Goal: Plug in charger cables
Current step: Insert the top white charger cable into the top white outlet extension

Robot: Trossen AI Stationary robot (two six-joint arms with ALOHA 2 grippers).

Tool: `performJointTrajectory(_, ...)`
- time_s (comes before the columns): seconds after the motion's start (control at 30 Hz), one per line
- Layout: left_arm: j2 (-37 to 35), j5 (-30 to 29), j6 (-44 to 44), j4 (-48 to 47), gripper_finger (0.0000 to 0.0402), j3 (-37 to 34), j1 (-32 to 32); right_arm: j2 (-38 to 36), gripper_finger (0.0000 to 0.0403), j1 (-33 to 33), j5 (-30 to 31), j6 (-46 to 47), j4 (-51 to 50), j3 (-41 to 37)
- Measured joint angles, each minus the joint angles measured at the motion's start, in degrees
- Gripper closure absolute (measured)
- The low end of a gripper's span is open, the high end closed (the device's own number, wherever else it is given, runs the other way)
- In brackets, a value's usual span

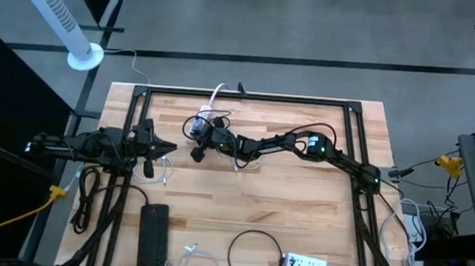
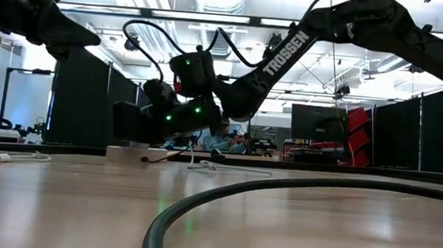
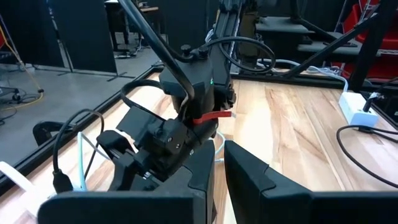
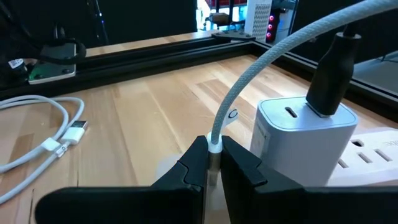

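Note:
My right gripper (image 4: 214,163) is shut on the plug end of a white braided charger cable (image 4: 261,68). It hovers just beside a white charger block (image 4: 305,140) that sits in a white power strip (image 4: 373,155) at the table's far middle. A black cable's plug (image 4: 333,74) stands in one port of the block; a second port (image 4: 290,113) beside it is free. Another white charger cable (image 4: 43,146) lies loose on the wood. My left gripper (image 1: 167,149) is shut on nothing, level, at the table's left, pointing at the right gripper (image 3: 155,140). My right gripper pinches the white braided cable at the collar of its plug end (image 4: 215,148) between its two fingertips. The plug's tip is hidden between the fingers. The cable rises slack from the fingertips and arcs up over the charger block, clear of the table.
A black power strip (image 1: 153,237), a black cable loop (image 1: 253,255), a second white power strip (image 1: 305,262) and a white cable (image 1: 187,261) lie along the near edge. A yellow cord (image 1: 40,207) runs off the left. A black frame (image 1: 249,95) borders the table.

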Motion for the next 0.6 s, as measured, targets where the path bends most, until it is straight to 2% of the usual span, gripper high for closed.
performJointTrajectory(0.6, 0.04, 0.01, -0.66, -0.23, 0.0377, -0.16, 0.0, 0.08, 0.0387, 0.99, -1.89, -1.05, 0.0, -0.04)
